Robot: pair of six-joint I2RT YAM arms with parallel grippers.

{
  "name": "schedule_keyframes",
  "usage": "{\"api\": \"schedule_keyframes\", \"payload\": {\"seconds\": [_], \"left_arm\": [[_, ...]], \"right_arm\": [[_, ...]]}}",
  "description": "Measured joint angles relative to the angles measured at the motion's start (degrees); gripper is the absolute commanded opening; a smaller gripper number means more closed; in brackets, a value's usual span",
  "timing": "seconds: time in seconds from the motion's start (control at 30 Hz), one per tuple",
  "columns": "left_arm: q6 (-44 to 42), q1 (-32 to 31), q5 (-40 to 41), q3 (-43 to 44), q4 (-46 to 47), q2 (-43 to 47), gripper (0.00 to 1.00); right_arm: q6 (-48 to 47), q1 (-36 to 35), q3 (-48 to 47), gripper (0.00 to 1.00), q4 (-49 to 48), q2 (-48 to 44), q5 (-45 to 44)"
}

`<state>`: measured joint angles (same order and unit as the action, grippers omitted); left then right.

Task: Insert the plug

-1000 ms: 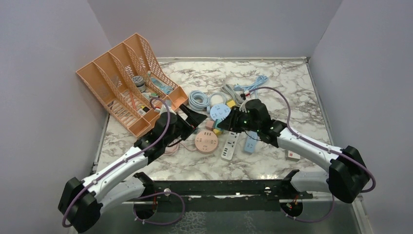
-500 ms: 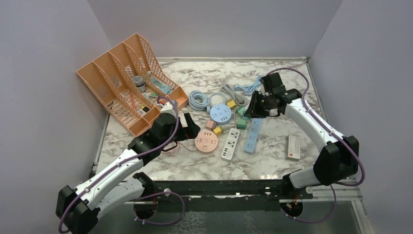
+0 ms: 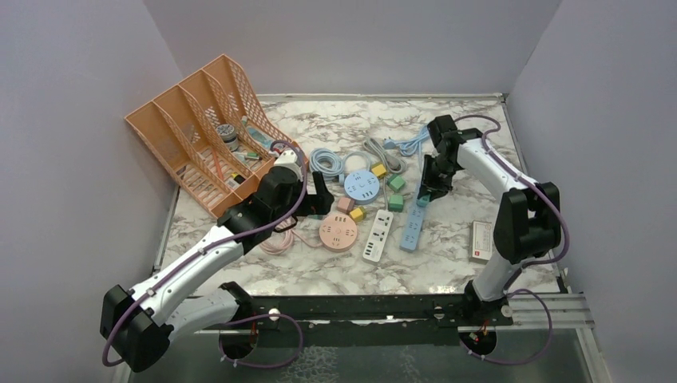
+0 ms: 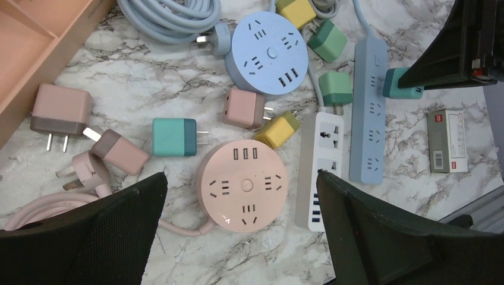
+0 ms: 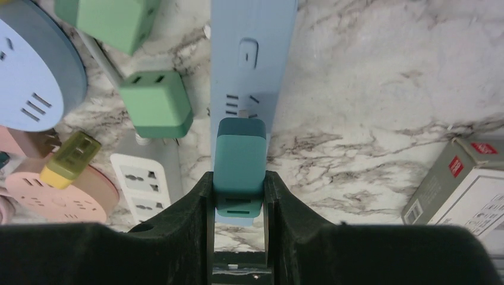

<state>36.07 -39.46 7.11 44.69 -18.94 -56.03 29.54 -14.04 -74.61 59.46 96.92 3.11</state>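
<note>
Right end effector (image 5: 238, 181) clamps teal plug (image 5: 239, 155); seating in blue strip (image 5: 253, 65) unclear.

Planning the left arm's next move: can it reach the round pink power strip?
Probably yes: the open left gripper hovers over the round pink power strip, and nothing covers its top.

I sit boxed in by three plain lilac-grey walls: back wall (image 3: 351, 40), left wall (image 3: 72, 159), right wall (image 3: 607, 120). Under me, tabletop (image 3: 335, 120) in white marble pattern with grey-brown veins. Thin metal trim (image 3: 383, 95) lines far edge and right edge. Black rail (image 3: 359, 307) crosses near edge. Below rail, dark grey-green surface (image 3: 383, 363) with dull sheen. Light even and diffuse, shadows soft.
</note>
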Motion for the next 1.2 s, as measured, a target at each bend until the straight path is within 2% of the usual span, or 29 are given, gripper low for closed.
{"api": "schedule_keyframes", "payload": {"seconds": [0.17,0.33,0.5,0.7,1.2], "left_arm": [[-1.8,0.0,0.9,2.3,1.5,-3.3,0.98],[-4.8,0.0,1.6,1.3,5.3,-4.5,0.98],[-7.8,0.0,3.0,-2.8,11.5,-2.4,0.98],[-9.7,0.0,4.9,-3.1,14.7,-2.3,0.98],[-12.0,0.0,7.2,-4.1,16.0,-2.3,0.99]], "right_arm": [[-1.3,0.3,-6.7,0.01,0.5,4.4,-1.0],[-2.0,0.3,-9.2,0.01,1.1,7.5,-1.0],[-2.4,0.3,-9.7,0.01,3.4,8.0,-1.0],[-2.4,0.3,-9.7,0.01,6.3,8.0,-1.0],[-2.2,0.3,-10.6,0.01,8.0,9.4,0.3]]}}
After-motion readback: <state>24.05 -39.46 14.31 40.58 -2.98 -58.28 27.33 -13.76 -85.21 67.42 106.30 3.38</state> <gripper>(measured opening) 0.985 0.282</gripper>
